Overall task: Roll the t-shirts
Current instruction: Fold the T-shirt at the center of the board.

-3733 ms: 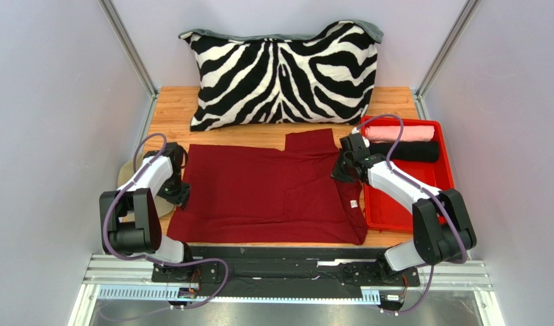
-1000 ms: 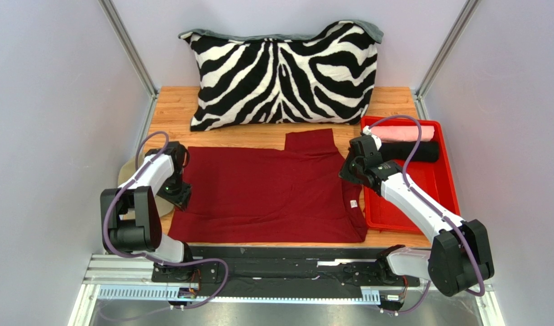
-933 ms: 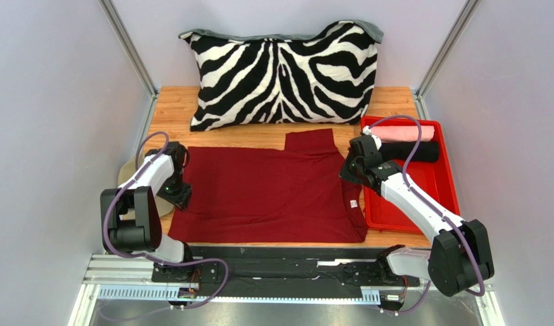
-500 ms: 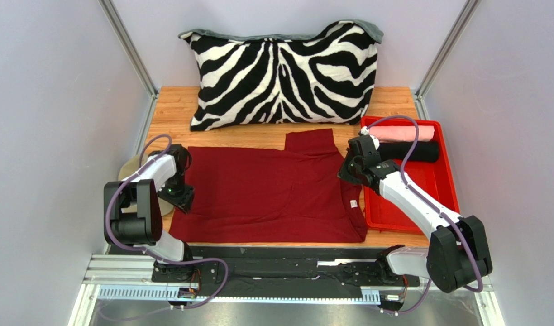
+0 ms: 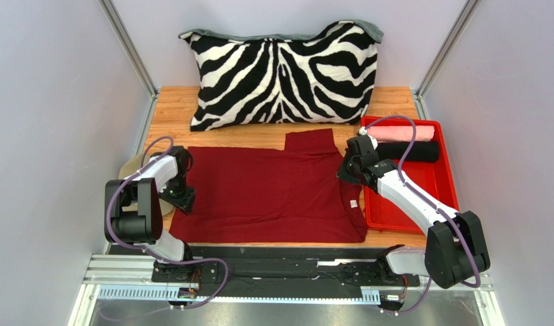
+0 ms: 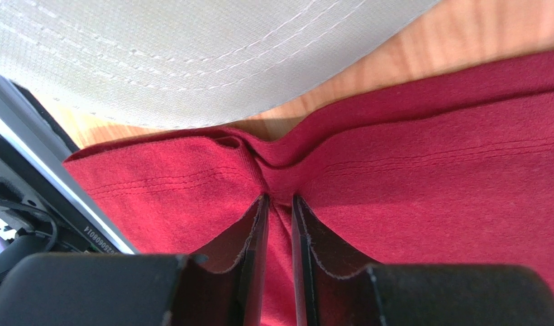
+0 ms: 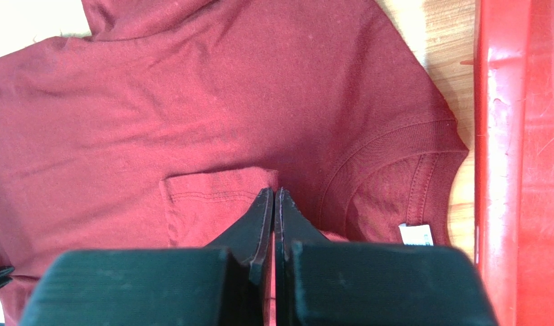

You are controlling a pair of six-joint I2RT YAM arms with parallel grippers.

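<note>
only wrist-level: maroon t-shirt fold under left end effector

A small white label is sitting inside the collar of the maroon t-shirt, close to the neck seam. Whatever is printed on it is coming out too small and too blurred to read in the right wrist view, and in the top view it is showing only as a pale speck. In the left wrist view, a short row of pale characters is running along the metal rail beside the cloth. They are appearing upside down and are looking like digits, but they are not reading with any certainty. No other writing is showing clearly enough to read.
</note>
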